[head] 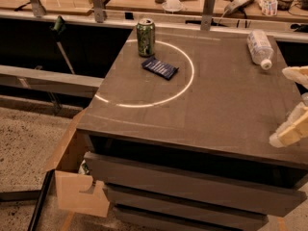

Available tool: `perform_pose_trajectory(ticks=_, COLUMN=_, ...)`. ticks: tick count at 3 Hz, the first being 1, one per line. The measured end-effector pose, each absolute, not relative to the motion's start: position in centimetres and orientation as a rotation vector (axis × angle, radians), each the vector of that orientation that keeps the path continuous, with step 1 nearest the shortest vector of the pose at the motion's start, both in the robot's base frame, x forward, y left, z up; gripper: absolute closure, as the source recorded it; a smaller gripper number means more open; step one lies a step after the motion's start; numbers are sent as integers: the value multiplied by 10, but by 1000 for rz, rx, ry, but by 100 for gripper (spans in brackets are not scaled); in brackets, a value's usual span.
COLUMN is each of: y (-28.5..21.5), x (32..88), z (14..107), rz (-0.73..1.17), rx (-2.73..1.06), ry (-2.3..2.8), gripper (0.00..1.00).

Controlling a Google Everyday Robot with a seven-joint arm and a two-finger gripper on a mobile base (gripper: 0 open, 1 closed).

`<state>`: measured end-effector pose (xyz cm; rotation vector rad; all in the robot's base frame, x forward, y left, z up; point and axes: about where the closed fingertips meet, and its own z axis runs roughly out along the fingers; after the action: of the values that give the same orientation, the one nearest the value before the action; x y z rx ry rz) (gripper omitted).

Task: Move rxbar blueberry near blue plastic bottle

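The rxbar blueberry (160, 68), a flat dark navy bar, lies on the grey table top (211, 105) inside a bright ring of light, just in front of a green soda can (145, 37). The blue plastic bottle (259, 48), clear with a white cap, lies on its side at the table's far right. My gripper (280, 106) hangs at the right edge of the view, over the table's right side, below the bottle and far from the bar. Its two cream fingers (290, 131) stand apart with nothing between them.
Drawers (183, 177) sit under the table top. An open cardboard box (79, 196) stands on the floor at the lower left. Metal posts (208, 8) and a cluttered bench lie behind the table. A dark gap runs along the left.
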<state>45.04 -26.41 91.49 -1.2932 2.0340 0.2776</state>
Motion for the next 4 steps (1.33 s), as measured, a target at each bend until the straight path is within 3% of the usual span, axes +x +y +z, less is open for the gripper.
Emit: perform_pose_trajectory(ticks=4, y=-253, x=447, z=923, rz=490, rx=-1086, ry=1766, gripper=0)
